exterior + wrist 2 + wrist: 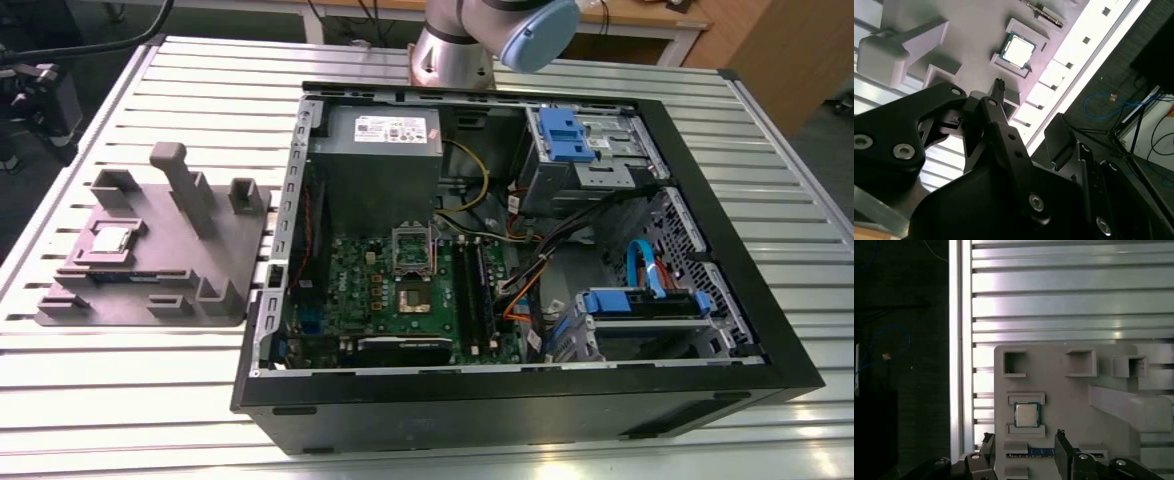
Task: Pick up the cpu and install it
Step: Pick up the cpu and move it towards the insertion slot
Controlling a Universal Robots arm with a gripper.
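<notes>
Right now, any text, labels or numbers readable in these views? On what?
No text can be quoted as read.
white label on the power supply: printed lines, too small to read.
cpu metal top: no marking legible in either wrist view or the exterior view.
motherboard: any printing is too small to read.

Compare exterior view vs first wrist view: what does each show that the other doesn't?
Exterior view: the open computer case with its motherboard and power supply, plus the arm behind it. First wrist view: the gripper, open, over the tray beside the cpu. Both: the cpu seated in the grey fixture tray on the slatted table.
</notes>
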